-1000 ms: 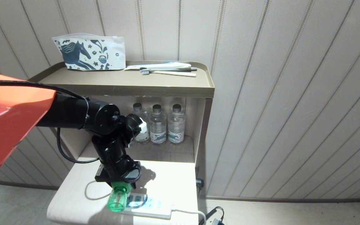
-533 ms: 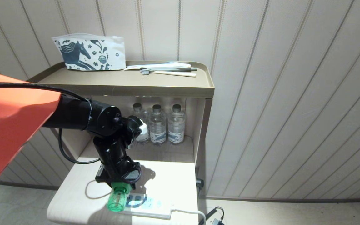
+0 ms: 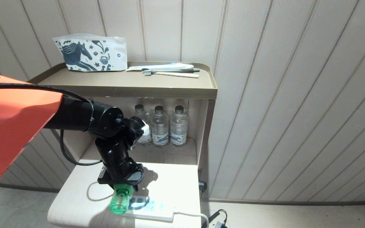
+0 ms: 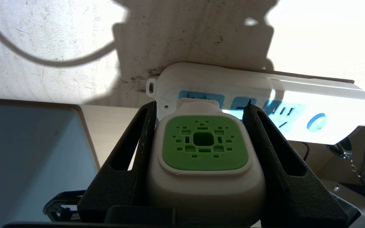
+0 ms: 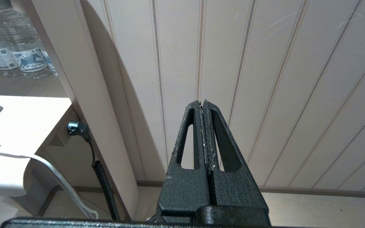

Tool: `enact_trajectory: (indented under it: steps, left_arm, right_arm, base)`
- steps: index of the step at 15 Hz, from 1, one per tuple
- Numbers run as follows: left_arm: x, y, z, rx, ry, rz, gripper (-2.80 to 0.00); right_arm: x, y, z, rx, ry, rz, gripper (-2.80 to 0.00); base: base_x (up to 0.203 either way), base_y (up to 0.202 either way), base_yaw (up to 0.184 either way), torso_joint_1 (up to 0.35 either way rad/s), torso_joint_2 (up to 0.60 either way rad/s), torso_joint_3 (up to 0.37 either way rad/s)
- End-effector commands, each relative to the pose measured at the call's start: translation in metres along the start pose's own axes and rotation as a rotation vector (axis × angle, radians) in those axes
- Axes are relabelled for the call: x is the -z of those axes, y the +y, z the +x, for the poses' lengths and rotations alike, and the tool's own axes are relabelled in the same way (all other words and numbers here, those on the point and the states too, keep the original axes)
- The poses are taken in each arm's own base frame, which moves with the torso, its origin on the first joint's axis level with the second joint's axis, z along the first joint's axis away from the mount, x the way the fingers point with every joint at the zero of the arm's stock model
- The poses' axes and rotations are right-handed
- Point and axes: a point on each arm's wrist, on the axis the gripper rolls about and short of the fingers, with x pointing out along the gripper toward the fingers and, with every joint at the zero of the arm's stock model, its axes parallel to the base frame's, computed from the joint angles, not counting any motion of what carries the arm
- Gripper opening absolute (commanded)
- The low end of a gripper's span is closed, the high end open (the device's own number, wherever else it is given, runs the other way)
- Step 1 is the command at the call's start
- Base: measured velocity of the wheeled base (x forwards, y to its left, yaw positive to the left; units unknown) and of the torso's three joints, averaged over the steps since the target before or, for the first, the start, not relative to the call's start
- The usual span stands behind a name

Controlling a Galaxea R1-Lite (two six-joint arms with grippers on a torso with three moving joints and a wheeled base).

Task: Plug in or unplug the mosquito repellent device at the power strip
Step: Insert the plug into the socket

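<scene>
Jaws on the left gripper (image 4: pixel 201 152) are clamping one mosquito repellent device (image 4: pixel 204 158), sitting right at the end socket of the single power strip (image 4: pixel 265 98) on the bench (image 3: pixel 169 180). Three blue sockets are showing, three water bottles (image 3: pixel 159 126) are standing behind. Right gripper (image 5: pixel 203 136) jaws are pressing together, holding nothing.

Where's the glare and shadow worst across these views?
Head view: power strip socket faces wash out under strong light, arm shadow beside it. Left wrist view: far end of the strip blown out, dark shadow over the tabletop behind. Right wrist view: dark shadow on the wall beside the cabinet, glare on the tabletop at left.
</scene>
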Motion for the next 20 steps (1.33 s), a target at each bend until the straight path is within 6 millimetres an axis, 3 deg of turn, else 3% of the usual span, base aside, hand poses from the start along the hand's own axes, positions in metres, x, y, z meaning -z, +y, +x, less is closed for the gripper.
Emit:
enact_trajectory:
  steps: [1,20]
  left_arm:
    - [0.001,0.001,-0.002,-0.001,0.000,-0.003,-2.80]
    - [0.007,-0.009,0.008,-0.007,0.029,0.023,-2.80]
  right_arm:
    - [0.000,0.000,0.000,-0.001,-0.001,0.000,-2.80]
    - [0.000,0.000,0.000,0.000,-0.001,0.000,-2.80]
  base:
    - [0.000,0.000,0.000,0.000,0.00,0.000]
    - [0.000,0.000,0.000,0.000,0.00,0.000]
